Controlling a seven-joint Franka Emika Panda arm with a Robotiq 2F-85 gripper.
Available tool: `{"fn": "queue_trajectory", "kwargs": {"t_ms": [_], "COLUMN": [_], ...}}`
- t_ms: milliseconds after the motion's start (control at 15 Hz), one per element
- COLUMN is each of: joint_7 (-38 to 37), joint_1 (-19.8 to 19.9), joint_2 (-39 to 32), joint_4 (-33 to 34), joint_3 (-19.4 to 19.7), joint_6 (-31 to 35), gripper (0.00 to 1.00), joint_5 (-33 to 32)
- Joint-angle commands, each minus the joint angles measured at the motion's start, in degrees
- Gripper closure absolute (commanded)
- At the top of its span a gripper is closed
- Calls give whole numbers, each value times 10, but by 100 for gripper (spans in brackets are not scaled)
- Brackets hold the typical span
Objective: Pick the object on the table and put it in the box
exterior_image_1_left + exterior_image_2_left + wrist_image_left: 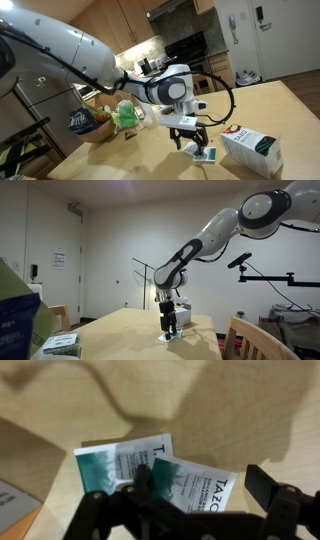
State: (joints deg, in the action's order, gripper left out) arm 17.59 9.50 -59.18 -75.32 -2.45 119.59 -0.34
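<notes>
The gripper (203, 498) is held low over the table (220, 400), jaws wide apart, seemingly so that the dark teal packet (197, 482), laid against a whiter packet (118, 463), can be straddled before being carried to the nearby box (252, 148).

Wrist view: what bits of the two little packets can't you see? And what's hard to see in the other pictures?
- Wrist view: the gripper hides the lower edge of the dark teal packet; its small print is blurred.
- Wrist view: the dark teal packet covers one corner of the white packet.
- Wrist view: the box is cut off by the left edge.
- In an exterior view: both packets are too small to tell apart.
</notes>
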Motion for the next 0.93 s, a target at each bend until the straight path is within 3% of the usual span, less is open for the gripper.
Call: {"fn": "queue_trajectory", "kwargs": {"t_ms": [0, 400, 533, 667, 867], "joint_7": [-14, -11, -10, -8, -6], "joint_1": [-4, -4, -5, -6, -7], "joint_2": [-16, -18, -19, -22, -27], "joint_4": [28, 36, 40, 48, 60], "joint_3": [2, 2, 2, 1, -1], "joint_6": [-11, -13, -13, -15, -17], "gripper": [0, 3, 28, 38, 63], "joint_5": [9, 7, 7, 6, 7]}}
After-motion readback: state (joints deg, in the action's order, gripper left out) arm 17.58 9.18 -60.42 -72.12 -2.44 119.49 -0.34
